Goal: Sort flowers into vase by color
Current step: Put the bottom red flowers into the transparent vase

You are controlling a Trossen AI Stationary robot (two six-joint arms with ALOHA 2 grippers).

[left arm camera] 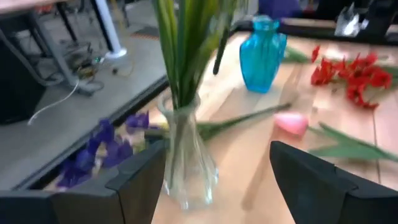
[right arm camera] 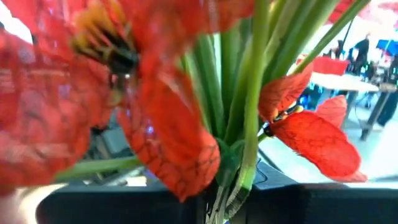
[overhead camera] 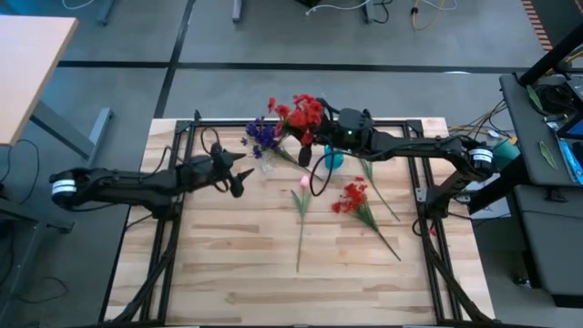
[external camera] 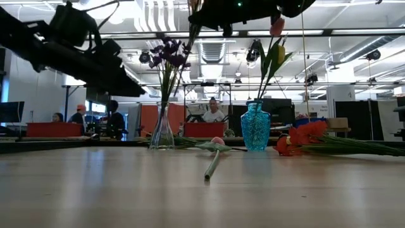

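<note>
My right gripper [overhead camera: 311, 138] is shut on a red flower cluster [overhead camera: 302, 113] and holds it high over the table's far middle, between the clear glass vase [overhead camera: 266, 164] and the blue vase [overhead camera: 333, 160]. The clear vase [external camera: 162, 130] holds purple flowers [external camera: 168, 52]; the blue vase [external camera: 255, 128] holds tulip buds [external camera: 276, 28]. A pink tulip [overhead camera: 303, 183] and another red cluster [overhead camera: 352, 197] lie flat on the table. My left gripper [overhead camera: 239, 173] is open, just left of the clear vase [left arm camera: 185, 168], touching nothing. My right gripper pinches the red cluster's green stems [right arm camera: 235, 184] between its two fingers, just below the blooms [right arm camera: 168, 143]. Several stems run through the gap, across the fingers. The flower is lifted clear of the table.
Purple blooms [left arm camera: 99, 149] lie on the table beside the clear vase, near the far edge. The lying pink tulip's stem [overhead camera: 299, 239] points toward the near edge. The lying red cluster's stem [overhead camera: 386, 244] slants to the near right. A black frame [overhead camera: 173, 228] borders the tabletop.
</note>
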